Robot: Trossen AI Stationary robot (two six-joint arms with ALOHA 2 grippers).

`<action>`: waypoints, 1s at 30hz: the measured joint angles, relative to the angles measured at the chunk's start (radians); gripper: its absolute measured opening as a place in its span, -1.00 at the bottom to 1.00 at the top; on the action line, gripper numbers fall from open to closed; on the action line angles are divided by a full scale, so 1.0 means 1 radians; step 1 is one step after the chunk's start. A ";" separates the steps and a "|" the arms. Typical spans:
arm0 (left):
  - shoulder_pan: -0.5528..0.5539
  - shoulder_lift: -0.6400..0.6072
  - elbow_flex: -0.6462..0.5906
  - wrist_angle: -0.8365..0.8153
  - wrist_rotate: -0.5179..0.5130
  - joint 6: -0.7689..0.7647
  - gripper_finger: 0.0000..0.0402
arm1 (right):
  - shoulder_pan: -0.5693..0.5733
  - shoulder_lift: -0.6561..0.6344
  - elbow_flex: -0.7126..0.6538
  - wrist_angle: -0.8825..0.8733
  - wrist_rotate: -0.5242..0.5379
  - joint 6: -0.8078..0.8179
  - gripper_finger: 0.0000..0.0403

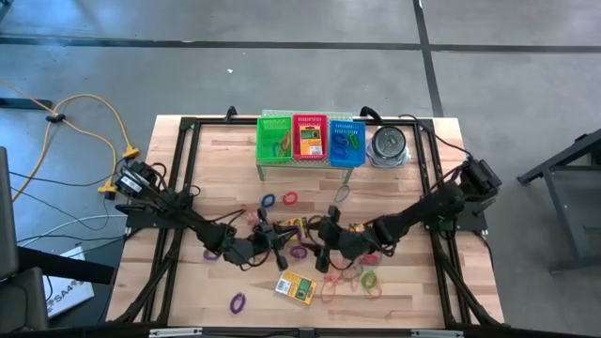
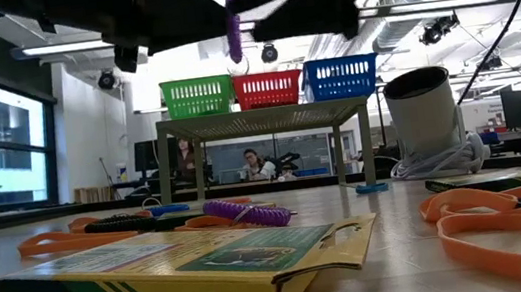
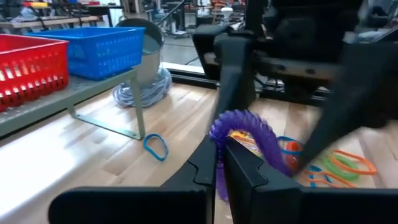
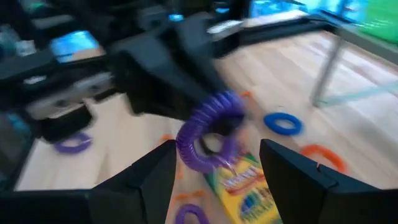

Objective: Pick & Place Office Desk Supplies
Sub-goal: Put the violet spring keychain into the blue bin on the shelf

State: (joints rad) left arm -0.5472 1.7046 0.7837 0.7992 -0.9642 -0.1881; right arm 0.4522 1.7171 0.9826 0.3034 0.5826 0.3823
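Holding a Purple Coil Between Two Tools

Pinching a purple coiled band (image 3: 249, 134), the left tool (image 3: 221, 163) is clamped on it above the table (image 1: 216, 150), near centre. The right tool (image 4: 214, 171), at its 3 o'clock, stands apart around the coil, over a crayon box (image 4: 245, 186).

Green mesh basket (image 1: 275, 139), red mesh basket (image 1: 310, 138) and blue mesh basket (image 1: 346, 142) are sitting side by side on a grey metal shelf (image 2: 257, 121) toward 12 o'clock on the wooden table (image 1: 216, 169). A round silvery tin (image 1: 388, 145) is standing just beside the blue one, at its 3 o'clock. Yellow cable (image 1: 89, 117) is trailing across the floor off the table's 10 o'clock corner.
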 joint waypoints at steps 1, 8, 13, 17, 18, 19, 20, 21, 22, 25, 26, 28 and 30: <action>-0.003 0.000 0.000 -0.002 -0.012 0.001 -0.96 | 0.002 0.014 0.000 0.023 -0.014 -0.032 0.10; -0.007 0.000 0.000 -0.005 -0.022 0.001 -0.96 | 0.005 0.066 0.000 0.132 0.009 -0.073 0.10; -0.006 0.000 0.000 -0.005 -0.019 0.001 -0.96 | 0.000 0.068 0.000 0.130 0.063 -0.101 0.10; -0.006 0.000 0.000 -0.006 -0.015 0.000 -0.96 | -0.005 0.088 0.000 0.121 0.064 -0.116 0.10; -0.006 0.000 0.000 -0.007 -0.015 0.000 -0.96 | -0.006 0.091 0.000 0.121 0.063 -0.118 0.10; -0.006 0.000 0.000 -0.009 -0.014 0.000 -0.96 | -0.006 0.091 0.000 0.121 0.063 -0.118 0.10; -0.006 0.000 0.000 -0.010 -0.015 0.000 -0.96 | -0.009 0.091 0.000 0.123 0.057 -0.118 0.10; -0.006 0.000 0.000 -0.009 -0.015 -0.001 -0.96 | -0.009 0.091 0.000 0.125 0.050 -0.118 0.10; -0.007 0.000 0.000 -0.010 -0.015 -0.002 -0.96 | -0.010 0.091 0.000 0.125 0.047 -0.117 0.10; -0.010 0.000 0.000 -0.015 -0.015 -0.002 -0.96 | -0.014 0.091 0.000 0.139 0.047 -0.118 0.07; -0.011 0.000 0.000 -0.015 -0.015 -0.002 -0.96 | -0.014 0.091 0.000 0.139 0.048 -0.118 0.03; -0.012 0.000 0.000 -0.015 -0.015 -0.002 -0.96 | -0.014 0.091 0.000 0.134 0.047 -0.118 -0.07; -0.012 0.000 0.000 -0.018 -0.015 0.001 -0.96 | -0.014 0.091 0.000 0.134 0.047 -0.118 -0.21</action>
State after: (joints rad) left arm -0.5594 1.7046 0.7837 0.7815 -0.9791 -0.1875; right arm 0.4379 1.8080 0.9821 0.4377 0.6300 0.2646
